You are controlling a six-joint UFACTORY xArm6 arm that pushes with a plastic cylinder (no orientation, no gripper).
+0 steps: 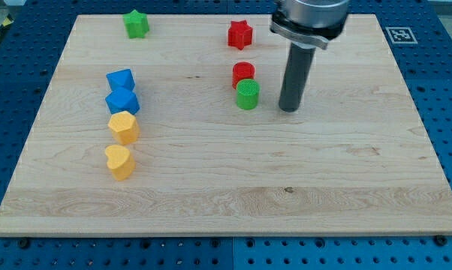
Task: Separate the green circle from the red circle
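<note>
The green circle [248, 94] stands on the wooden board just below the red circle [243, 74], and the two touch. My rod comes down from the view's top right. My tip [289, 109] rests on the board a short way to the right of the green circle, apart from it.
A red star [240, 34] lies above the red circle. A green star [137, 23] sits at the top left. Two blue blocks [121, 79] [122, 100] and two yellow blocks [124, 126] [119, 160] form a column at the left. The board's right edge [436, 150] borders blue pegboard.
</note>
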